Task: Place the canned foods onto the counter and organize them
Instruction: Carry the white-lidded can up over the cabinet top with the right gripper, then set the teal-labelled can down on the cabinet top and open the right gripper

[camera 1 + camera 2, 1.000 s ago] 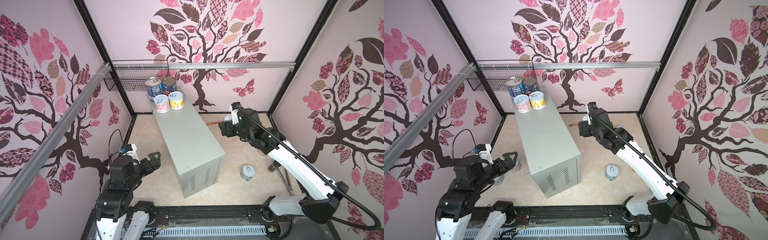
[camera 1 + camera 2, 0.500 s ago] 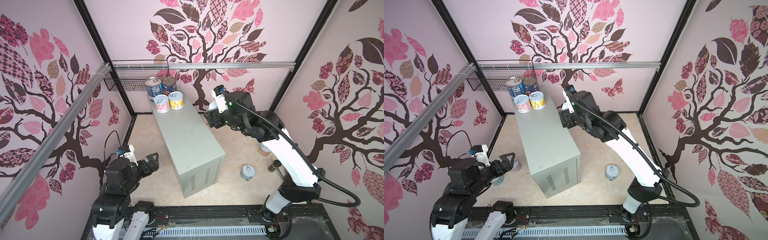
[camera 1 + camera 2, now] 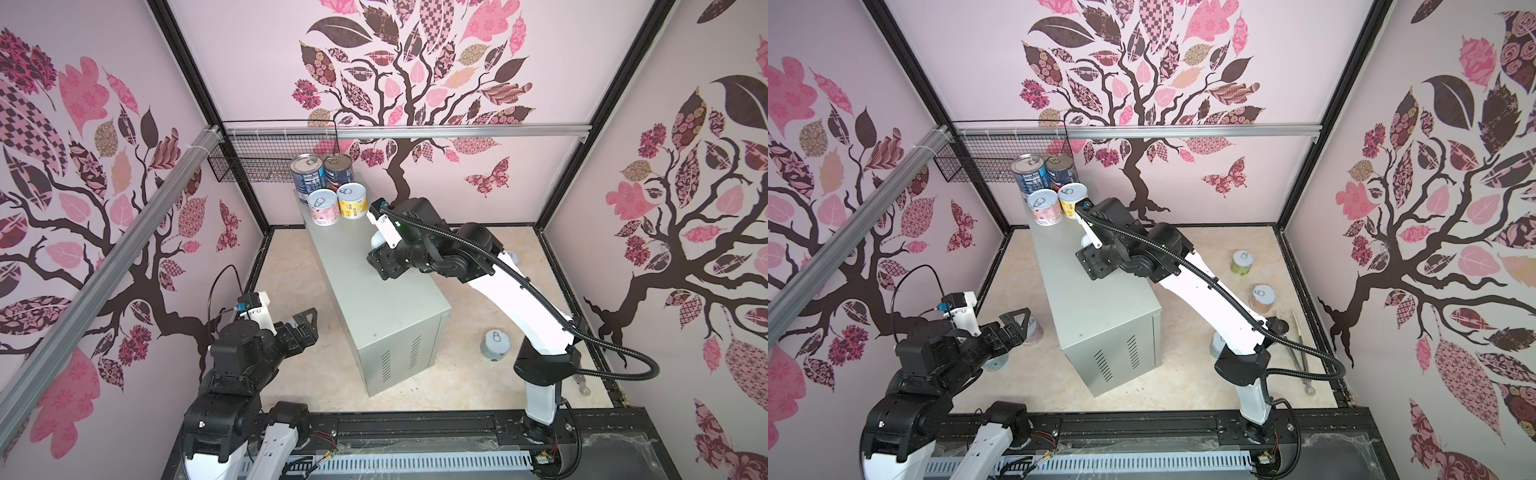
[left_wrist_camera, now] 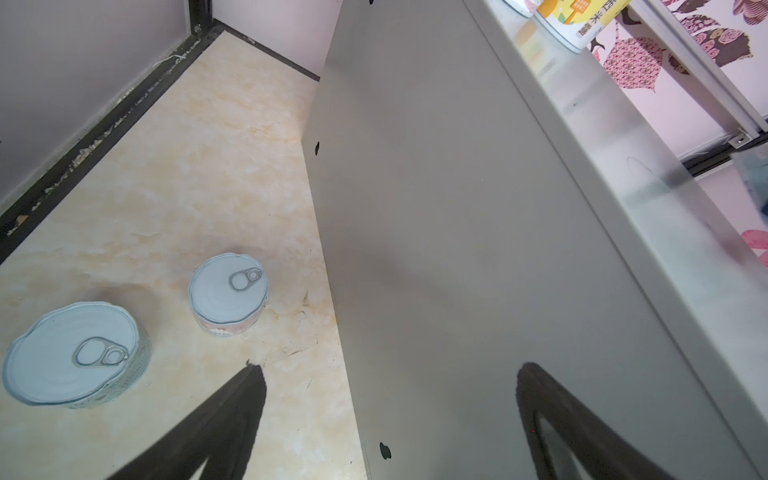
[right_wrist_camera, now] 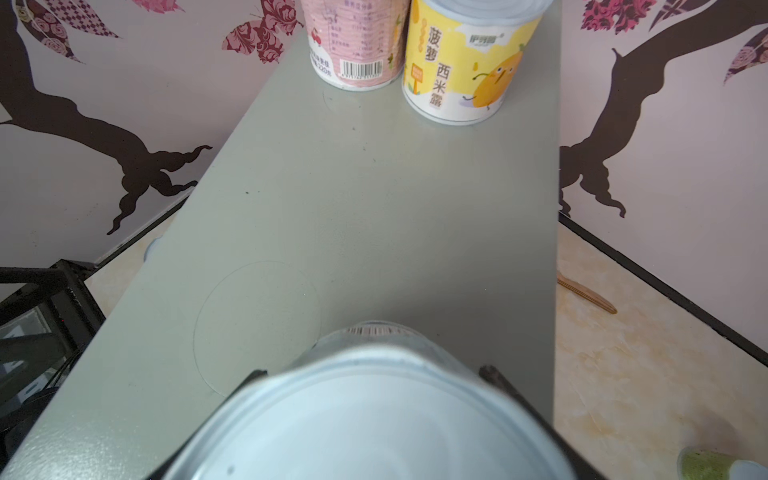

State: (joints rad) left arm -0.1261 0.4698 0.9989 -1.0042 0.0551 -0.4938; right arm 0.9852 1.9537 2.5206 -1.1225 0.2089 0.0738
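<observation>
The counter is a long grey cabinet running down the middle of the floor. At its far end stand two tall cans, blue and dark, with a pink can and a yellow can in front. My right gripper is shut on a white-lidded can low over the counter top, a short way before the yellow can. I cannot tell if it touches the top. My left gripper hangs open beside the counter's left wall, near two floor cans.
On the floor right of the counter are a green can, a brown can and a grey can. Metal tongs lie by the right wall. A black wire basket hangs at the back left.
My right arm has swung left from over the floor to above the counter top, carrying the can. The left arm has shifted slightly, its gripper still open.
</observation>
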